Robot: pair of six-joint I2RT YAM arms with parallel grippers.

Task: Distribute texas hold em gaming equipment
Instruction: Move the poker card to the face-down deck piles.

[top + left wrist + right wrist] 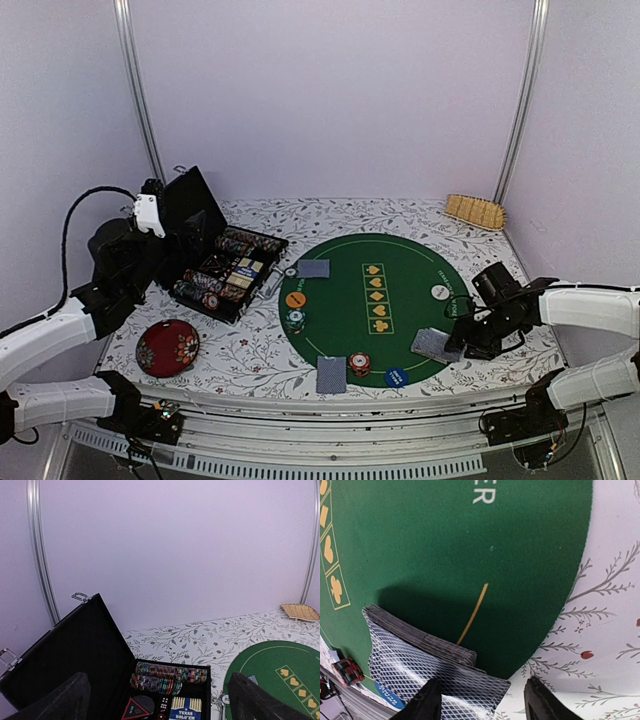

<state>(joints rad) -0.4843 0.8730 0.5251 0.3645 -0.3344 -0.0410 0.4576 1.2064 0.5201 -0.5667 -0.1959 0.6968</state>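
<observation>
— Bolted nearest the overhead camera are the arm bases (140, 415); just past them, at the near rim of the green mat (400, 255), a face-down card (331, 374), a red chip stack (360, 363) and a blue disc (396, 377) are laid out. Where is the deck?
— The deck (432, 345) is found at the mat's right edge, at the tips of the right gripper (460, 338). A second card (313, 268), an orange disc (295, 299) and a green chip stack (295, 320) are set at the left; a white disc (440, 292) is placed at the right.
— And from the left wrist?
— The left gripper (157, 680) is spread wide, nothing held, above the open case (75, 645), where chip rows (165, 676) are stored.
— From the right wrist?
— The right gripper is closing; between its fingers (427, 700) the deck's corner is seen, with grey-blue lattice backs and stepped edges. It is not lifted.
— How should the deal be done?
— Probably only the top card should be pinched, at its free corner, so the rest is not dragged.
</observation>
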